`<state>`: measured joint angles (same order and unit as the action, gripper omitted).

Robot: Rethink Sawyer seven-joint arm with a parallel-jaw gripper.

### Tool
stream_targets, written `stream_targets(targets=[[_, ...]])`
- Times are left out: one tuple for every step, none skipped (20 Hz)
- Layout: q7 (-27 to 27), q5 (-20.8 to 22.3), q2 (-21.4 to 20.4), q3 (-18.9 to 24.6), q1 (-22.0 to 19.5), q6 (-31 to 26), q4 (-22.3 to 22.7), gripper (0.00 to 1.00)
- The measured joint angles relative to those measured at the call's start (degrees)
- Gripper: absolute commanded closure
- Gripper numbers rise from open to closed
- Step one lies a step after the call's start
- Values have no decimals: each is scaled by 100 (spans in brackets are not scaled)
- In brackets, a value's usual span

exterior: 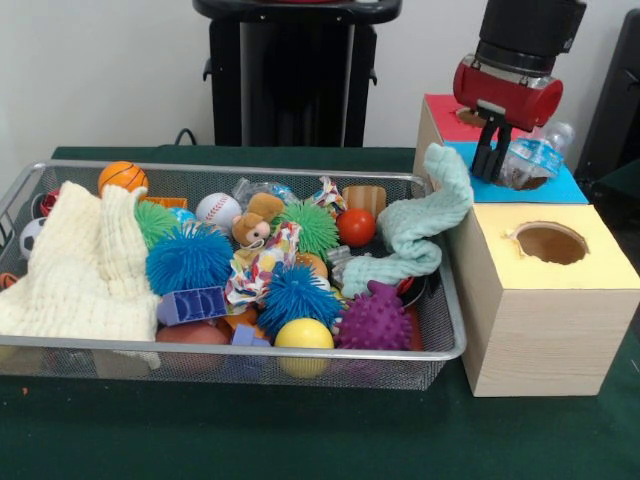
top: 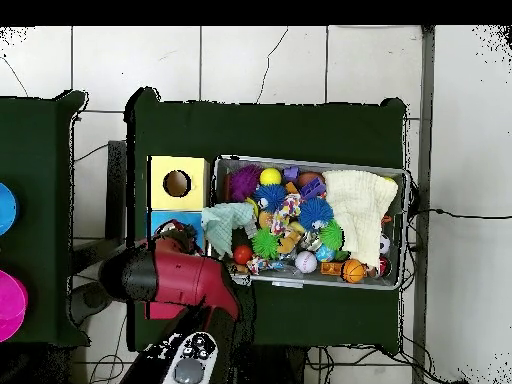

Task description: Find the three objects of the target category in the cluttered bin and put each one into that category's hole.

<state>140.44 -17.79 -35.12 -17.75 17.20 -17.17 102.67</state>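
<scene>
Gripper [exterior: 491, 160]: over the blue box top [exterior: 560, 186], fingers at a clear plastic bottle [exterior: 533, 160], hold on it unclear.
Bin [exterior: 440, 340]: toys, cream cloth [exterior: 85, 265]; teal cloth [exterior: 420, 225] draped over its edge.

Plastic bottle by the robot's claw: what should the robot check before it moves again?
1. Crushed clear plastic bottle is above the blue box top: ok.
2. Gripper has a firm hold on the bottle: cannot tell.
3. Hole in the blue top is free: cannot tell, the bottle hides it.
4. Mint-green cloth is clear of the gripper: ok, though it rises over the wire basket edge right beside it.
5. Round hole in the yellow box top is open: ok.
</scene>
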Motion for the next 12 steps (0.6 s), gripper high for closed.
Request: stream_targets(targets=[[0, 1, -58, 144, -153, -5, 52, 100], [0, -1, -90, 201, -210, 0, 71, 100], [0, -2, -98, 221, -227, 0, 79, 100], [0, -1, -114, 272, -267, 1, 102, 100], [0, -1, -116, 274, -268, 2, 104, 100], [0, -1, -118, 276, -269, 2, 106, 100], [0, 0, -122, 280, -266, 0, 109, 100], [0, 0, -122, 285, -257, 1, 114, 100], [0, 0, -123, 287, -252, 0, 118, 100], [0, 0, -123, 287, -244, -1, 121, 100], [0, 0, -124, 288, -236, -1, 124, 100], [0, -1, -124, 288, -224, -2, 128, 100]])
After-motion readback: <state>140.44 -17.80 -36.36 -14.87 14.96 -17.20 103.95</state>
